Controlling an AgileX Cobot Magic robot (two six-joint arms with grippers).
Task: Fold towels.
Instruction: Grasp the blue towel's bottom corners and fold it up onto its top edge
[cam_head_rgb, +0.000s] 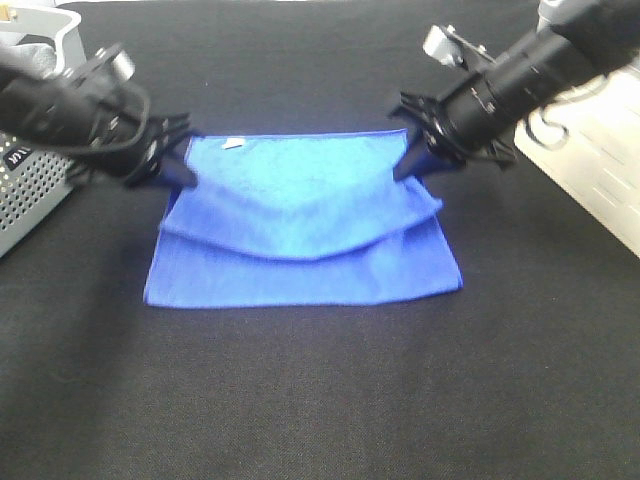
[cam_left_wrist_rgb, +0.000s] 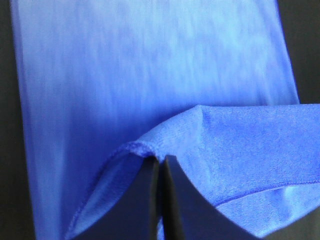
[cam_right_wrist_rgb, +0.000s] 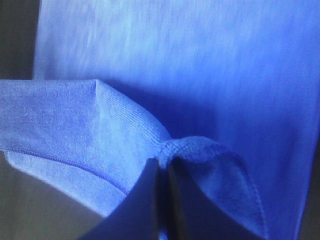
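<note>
The royal-blue towel (cam_head_rgb: 300, 225) lies on the black table, its far half lifted and sagging in the middle over the flat near half. A small white tag (cam_head_rgb: 232, 143) shows at the far left corner. My left gripper (cam_head_rgb: 183, 176) is shut on the towel's left edge. My right gripper (cam_head_rgb: 410, 166) is shut on the right edge. In the left wrist view the left gripper (cam_left_wrist_rgb: 161, 162) pinches a stitched corner of towel (cam_left_wrist_rgb: 240, 145). In the right wrist view the right gripper (cam_right_wrist_rgb: 162, 165) pinches bunched towel (cam_right_wrist_rgb: 100, 125) the same way.
A perforated grey metal box (cam_head_rgb: 25, 195) stands at the left edge of the table. A white panel (cam_head_rgb: 600, 160) sits at the right edge. Black cloth (cam_head_rgb: 320, 400) covers the table all around the towel.
</note>
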